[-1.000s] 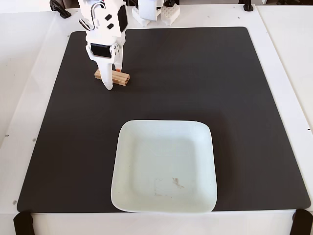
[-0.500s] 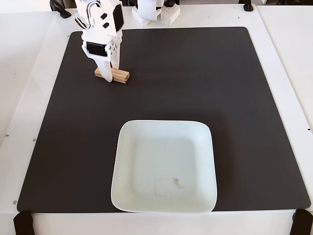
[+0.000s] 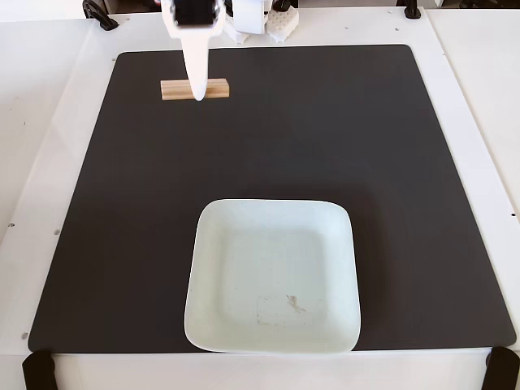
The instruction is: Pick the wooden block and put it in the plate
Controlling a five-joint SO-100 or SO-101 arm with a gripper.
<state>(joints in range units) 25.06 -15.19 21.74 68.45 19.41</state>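
The wooden block (image 3: 172, 89) is a short light-tan bar, level and lengthwise left to right, over the far left part of the black mat. My white gripper (image 3: 197, 94) comes down from the top edge and is shut on the block's middle. One white finger (image 3: 197, 69) crosses the block's front; the other is hidden behind it. The block looks slightly larger than a bar resting on the mat, so it seems raised. The plate (image 3: 244, 260), a square pale mint dish with a raised rim, sits empty at the near centre, well apart from the gripper.
A black mat (image 3: 366, 146) covers most of the white table (image 3: 49, 122). White arm base parts (image 3: 260, 20) stand at the far edge. Black clamps (image 3: 36, 370) sit at the near corners.
The gripper has pulled up and back toward the far edge, carrying the block with it. The block has turned from slanted to level and left its earlier spot on the mat.
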